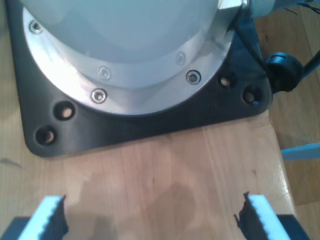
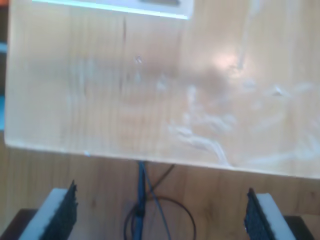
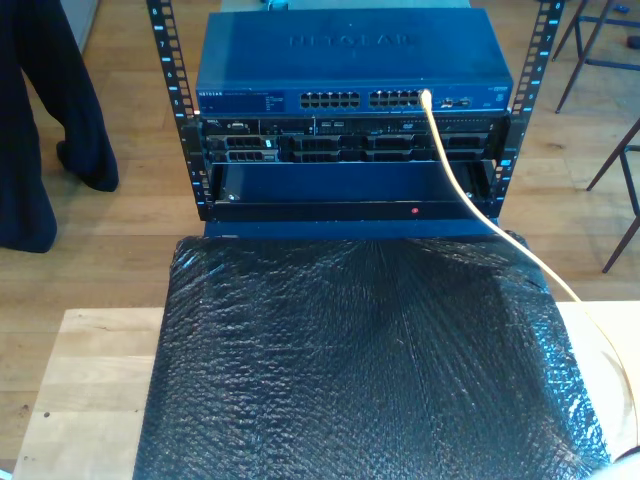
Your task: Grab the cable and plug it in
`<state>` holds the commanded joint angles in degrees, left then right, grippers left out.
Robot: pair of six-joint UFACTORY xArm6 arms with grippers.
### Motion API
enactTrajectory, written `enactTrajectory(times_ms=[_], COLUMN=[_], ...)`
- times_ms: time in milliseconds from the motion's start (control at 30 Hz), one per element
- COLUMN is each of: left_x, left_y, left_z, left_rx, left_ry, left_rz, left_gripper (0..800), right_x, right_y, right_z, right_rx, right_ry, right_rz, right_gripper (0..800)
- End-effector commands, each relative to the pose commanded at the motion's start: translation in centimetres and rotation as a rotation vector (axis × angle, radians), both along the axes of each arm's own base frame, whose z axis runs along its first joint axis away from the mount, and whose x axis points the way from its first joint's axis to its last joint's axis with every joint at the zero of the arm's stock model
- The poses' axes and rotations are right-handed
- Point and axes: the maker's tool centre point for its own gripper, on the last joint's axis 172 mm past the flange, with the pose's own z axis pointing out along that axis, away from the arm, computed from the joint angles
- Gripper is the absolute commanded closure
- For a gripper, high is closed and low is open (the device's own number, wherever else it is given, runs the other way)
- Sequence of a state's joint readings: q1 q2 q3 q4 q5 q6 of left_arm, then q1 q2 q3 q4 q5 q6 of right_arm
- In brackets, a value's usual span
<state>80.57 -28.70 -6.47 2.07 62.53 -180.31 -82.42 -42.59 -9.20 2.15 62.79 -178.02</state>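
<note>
The cable [image 3: 470, 200] is thin and pale yellow. One end sits in a port on the front of the blue network switch [image 3: 350, 60]; from there it runs down over the black mat [image 3: 350, 360] and off toward the exterior view's lower right. My first gripper [image 1: 152, 220] is open above bare wood, with nothing between its fingers [image 1: 50, 217]. My second gripper [image 2: 160, 217] is also open and empty, hanging past a wooden table edge [image 2: 100, 150].
The switch sits in a black rack [image 3: 350, 150] behind the wooden table [image 3: 90, 380]. An arm's silver base flange [image 1: 130, 65] on a black plate [image 1: 150, 125] faces my first gripper. Dark wires [image 2: 142, 200] lie on the floor. A person's dark legs [image 3: 40, 120] stand at the exterior view's left.
</note>
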Motion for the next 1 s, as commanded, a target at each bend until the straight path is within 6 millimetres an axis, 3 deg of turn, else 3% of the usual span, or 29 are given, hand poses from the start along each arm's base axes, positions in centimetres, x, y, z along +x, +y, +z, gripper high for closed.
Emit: enactTrajectory(times_ms=[167,467,1000], left_x=[0.0,0.0,0.0], left_y=[0.0,0.0,0.0], left_z=[0.0,0.0,0.0], left_rx=[0.000,0.002,0.000], left_ry=[0.000,0.000,0.000], left_rz=[0.000,0.002,0.000], left_gripper=[0,0,0], right_x=[-0.6,-0.8,-1.7], right_y=[1.5,1.4,1.8], right_z=[-1.5,-4.5,-6.0], right_rx=[0.027,-0.042,-0.063], right_ry=[-0.004,-0.009,-0.026], right_rz=[0.007,0.011,-0.077], right_gripper=[8,7,1])
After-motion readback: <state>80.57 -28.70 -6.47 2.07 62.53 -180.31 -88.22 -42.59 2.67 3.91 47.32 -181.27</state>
